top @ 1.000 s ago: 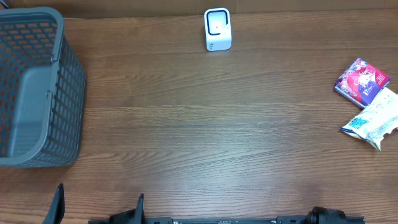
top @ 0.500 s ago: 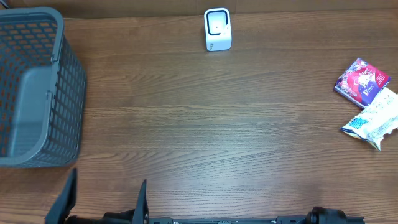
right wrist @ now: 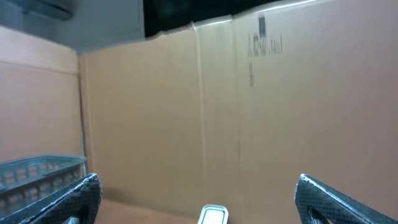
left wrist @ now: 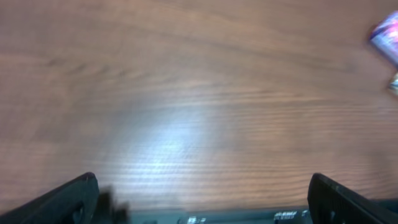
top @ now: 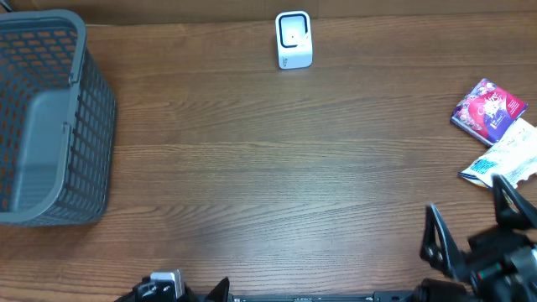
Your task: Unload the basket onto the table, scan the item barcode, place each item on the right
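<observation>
Wood table (top: 252,168), white scanner (top: 294,39), cardboard wall (right wrist: 186,112)

You are looking at a grey basket (top: 50,117) showing a grid pattern, a white scanner (top: 294,39), a purple-and-red packet (top: 488,109), a white bag (top: 513,153) carrying blue print, and a brown wood-grain table (top: 277,168).
</observation>
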Motion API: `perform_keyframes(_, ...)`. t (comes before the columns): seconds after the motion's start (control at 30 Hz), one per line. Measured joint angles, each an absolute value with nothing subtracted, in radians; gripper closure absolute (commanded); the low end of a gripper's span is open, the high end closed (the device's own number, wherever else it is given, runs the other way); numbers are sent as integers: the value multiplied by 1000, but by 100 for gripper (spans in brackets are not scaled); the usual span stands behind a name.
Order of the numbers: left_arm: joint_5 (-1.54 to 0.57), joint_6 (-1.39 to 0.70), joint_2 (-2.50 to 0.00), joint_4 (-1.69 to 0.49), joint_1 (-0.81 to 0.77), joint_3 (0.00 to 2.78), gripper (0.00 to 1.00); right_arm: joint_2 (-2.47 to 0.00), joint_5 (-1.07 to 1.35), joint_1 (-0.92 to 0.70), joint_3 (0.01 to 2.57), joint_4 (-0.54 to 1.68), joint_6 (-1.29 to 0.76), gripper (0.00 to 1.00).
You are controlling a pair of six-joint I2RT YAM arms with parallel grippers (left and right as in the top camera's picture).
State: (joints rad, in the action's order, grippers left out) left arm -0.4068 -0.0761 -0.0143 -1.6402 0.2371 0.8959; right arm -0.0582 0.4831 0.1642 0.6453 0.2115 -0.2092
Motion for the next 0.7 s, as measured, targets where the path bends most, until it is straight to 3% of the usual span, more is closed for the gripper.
perform_keyframes(0.3,-271,-76,-14,-1688,236,896,0,-62,465,164,281,-150,-315,0)
perform_keyframes(0.7,-252,-76,-14,-1688,236,896,0,-62,362,164,64,-154,-378,0)
